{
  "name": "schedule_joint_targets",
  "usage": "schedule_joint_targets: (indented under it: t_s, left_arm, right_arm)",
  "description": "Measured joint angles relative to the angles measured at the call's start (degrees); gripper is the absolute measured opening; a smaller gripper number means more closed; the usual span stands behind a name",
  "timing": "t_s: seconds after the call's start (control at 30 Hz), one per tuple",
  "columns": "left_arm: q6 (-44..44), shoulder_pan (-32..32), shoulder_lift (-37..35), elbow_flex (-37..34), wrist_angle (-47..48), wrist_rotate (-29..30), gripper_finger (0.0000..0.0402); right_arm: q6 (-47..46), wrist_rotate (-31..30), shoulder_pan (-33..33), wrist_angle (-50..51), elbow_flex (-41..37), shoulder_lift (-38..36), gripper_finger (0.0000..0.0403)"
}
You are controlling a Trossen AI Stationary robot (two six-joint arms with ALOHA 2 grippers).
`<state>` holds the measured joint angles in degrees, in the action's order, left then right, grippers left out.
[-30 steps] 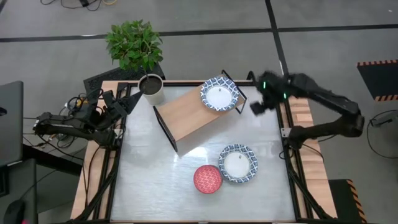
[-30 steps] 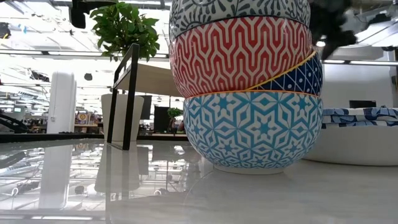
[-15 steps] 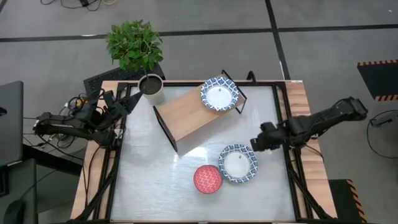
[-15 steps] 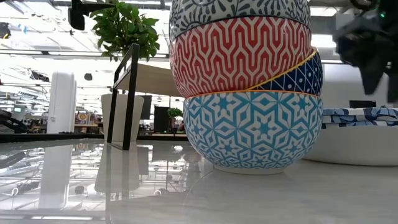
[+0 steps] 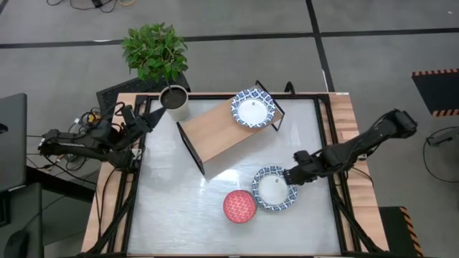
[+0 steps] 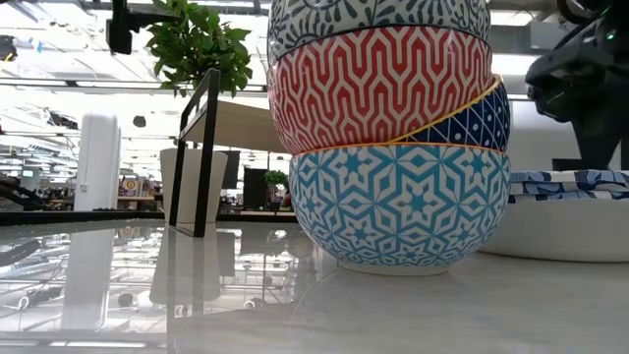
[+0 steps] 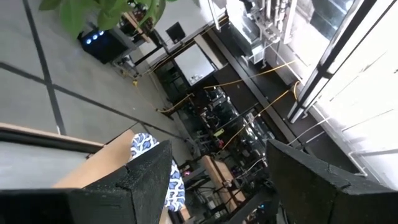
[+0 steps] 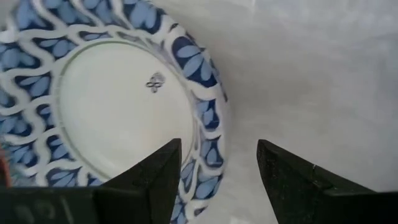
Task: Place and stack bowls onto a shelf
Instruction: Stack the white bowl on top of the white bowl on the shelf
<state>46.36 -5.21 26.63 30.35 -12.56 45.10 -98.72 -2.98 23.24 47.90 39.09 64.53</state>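
Observation:
One wide blue-and-white bowl [image 5: 252, 109] sits on the far right end of the wooden shelf [image 5: 215, 134]. A second one [image 5: 273, 188] rests on the table, seen close in the right wrist view [image 8: 118, 106]. My right gripper [image 5: 290, 176] [image 8: 217, 171] is open at that bowl's right rim [image 8: 208, 146], one finger over the inside and one outside, with no touch showing. A stack of patterned bowls [image 5: 239, 206] [image 6: 393, 138], red from above, stands just left of it. My left gripper [image 5: 147, 118] [image 7: 217, 186] waits open at the table's far left corner.
A white pot with dark soil [image 5: 174, 102] stands at the shelf's far left corner, with a leafy plant [image 5: 154, 50] beyond the table. In the low view the shelf's black leg [image 6: 201, 147] shows left of the stack. Bare table top [image 5: 172, 208] lies near left.
My right gripper has swung from above the table's far right corner toward the near edge, then moved left and down to the right rim of the bowl on the table. The bowls and the shelf have stayed where they were.

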Motion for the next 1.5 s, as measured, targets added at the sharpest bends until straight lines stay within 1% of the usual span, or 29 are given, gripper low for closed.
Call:
schedule_joint_targets:
  t_s: [0.2, 0.37, 0.6, 0.7, 0.97, 1.27, 1.4, 1.5]
  left_arm:
    - [0.2, 0.0, 0.0, 0.0, 0.0, 0.6, 0.0246]
    - [0.2, 0.0, 0.0, 0.0, 0.0, 0.8, 0.0246]
    - [0.2, 0.0, 0.0, 0.0, 0.0, 0.8, 0.0246]
    - [0.2, 0.0, 0.0, 0.0, 0.0, 0.8, 0.0246]
    - [0.2, 0.0, 0.0, 0.0, 0.0, 0.8, 0.0246]
    - [0.2, 0.0, 0.0, 0.0, -0.4, 0.8, 0.0246]
    - [0.3, 0.0, 0.0, 0.0, -0.4, 0.8, 0.0246]
    - [0.3, 0.0, 0.0, 0.0, -0.4, 0.8, 0.0246]
  right_arm:
    - [0.4, 1.4, 0.0, -1.3, 0.0, 3.3, 0.0234]
    - [1.7, 1.5, 0.0, -4.2, 0.0, 4.2, 0.0234]
    - [1.7, 1.6, 0.0, -4.3, 0.0, 4.2, 0.023]
    - [1.7, 2.2, 0.0, -4.3, 0.0, 4.2, 0.0212]
    - [3.1, 2.2, 0.0, -4.4, 0.0, 4.2, 0.0141]
    - [3.6, 3.1, 0.0, -4.6, 0.0, 4.2, 0.0074]
    - [4.1, 4.3, -0.1, -4.9, 0.0, 4.1, 0.0055]
    - [4.1, 5.1, 0.0, -4.9, 0.2, 4.1, 0.005]
